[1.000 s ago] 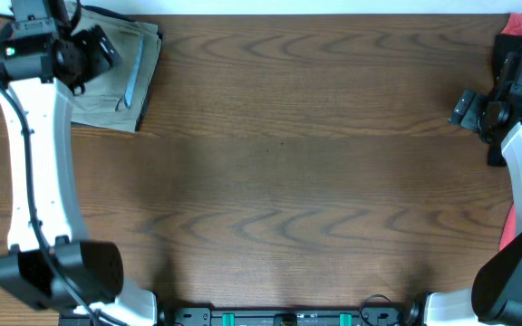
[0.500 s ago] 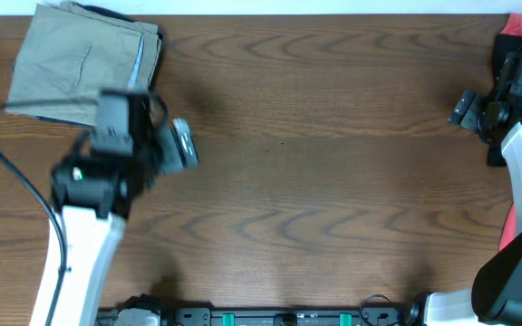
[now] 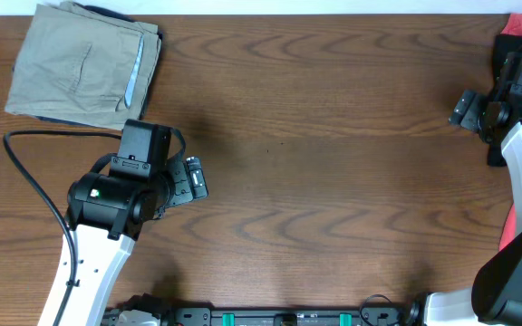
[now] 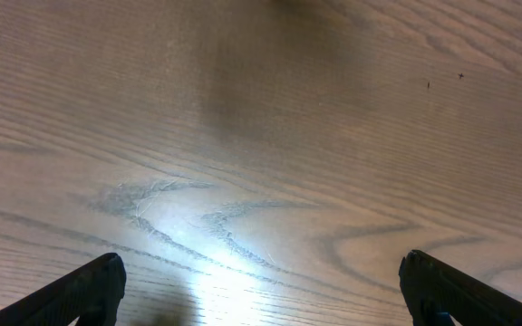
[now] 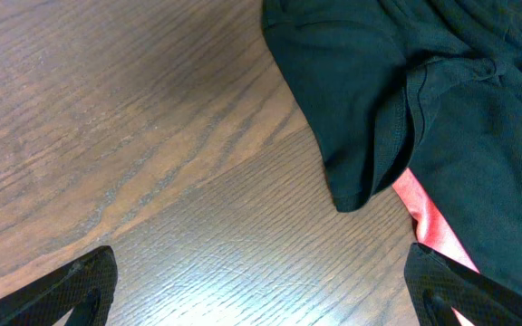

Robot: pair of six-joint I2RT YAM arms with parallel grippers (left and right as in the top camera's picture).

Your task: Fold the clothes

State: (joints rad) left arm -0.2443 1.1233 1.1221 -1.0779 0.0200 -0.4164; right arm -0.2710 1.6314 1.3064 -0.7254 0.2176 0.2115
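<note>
The left pincer point(image 4: 261, 297) is spread wide. Its two dark fingertips point(image 4: 84, 290) sit at the lower corners of the wrist view with nothing between them. Directly under and ahead of it there is only the brown wood-grain table point(image 4: 270, 136), with a bright glare patch just in front of the tips. From overhead, this pincer point(image 3: 194, 178) hangs over the left-middle of the table point(image 3: 333, 181). The folded khaki-beige shorts point(image 3: 82, 68) lie well apart from it, beyond its wrist, in the far left corner. They are flat and squared, with a pocket seam showing on top and a dark edge of other cloth just visible beneath them.

The right pincer point(image 5: 261, 299) is likewise spread and holds nothing. Bare wood lies between its fingers point(image 5: 80, 288). Ahead of it and toward its right finger, a black garment point(image 5: 406, 91) lies crumpled on the table, its stitched hem curling down to a point. A strip of coral-red fabric point(image 5: 433, 222) peeks out from under that hem, near the right finger but not touching it. Overhead, this pincer point(image 3: 465, 109) sits near the table's right edge, with coral-red cloth point(image 3: 518, 23) at the far corner behind it.
</note>
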